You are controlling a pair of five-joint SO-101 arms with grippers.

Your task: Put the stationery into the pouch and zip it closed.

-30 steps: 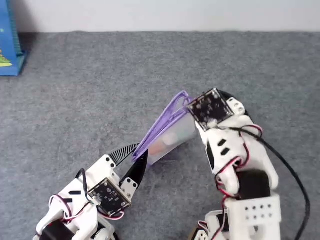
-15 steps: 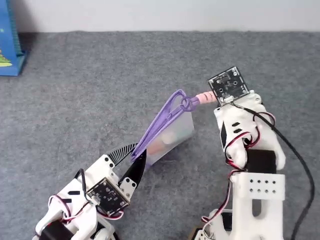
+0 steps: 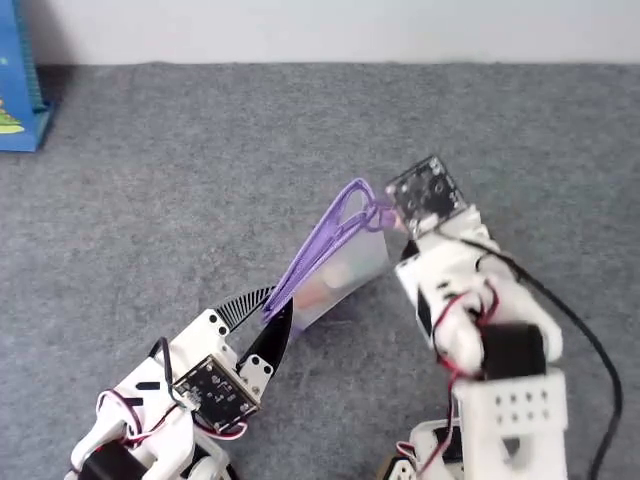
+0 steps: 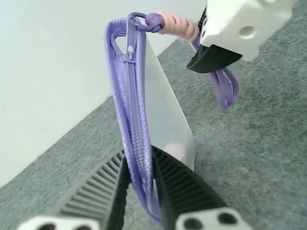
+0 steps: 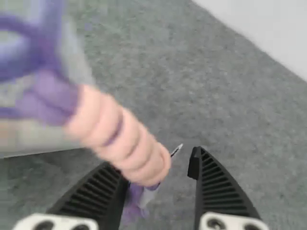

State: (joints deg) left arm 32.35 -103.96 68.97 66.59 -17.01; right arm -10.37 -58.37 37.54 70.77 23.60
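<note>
A clear pouch with a purple zipper is held tilted above the grey mat, with pale and orange stationery faintly visible inside. My left gripper is shut on the pouch's lower end; the zipper band runs between its fingers. At the upper corner, a pink beaded zip pull with a purple loop leads into my right gripper. In the right wrist view the pull lies between the fingers of the right gripper, against one finger and clear of the other.
A blue box stands at the far left edge by the white wall. Grey mat stretches behind and to the left of the pouch. The two arms' bases crowd the near edge.
The right arm swung out to the right, stretching the pink pull away from the pouch, then came back close against the pouch's upper corner. The left arm and pouch stayed put.
</note>
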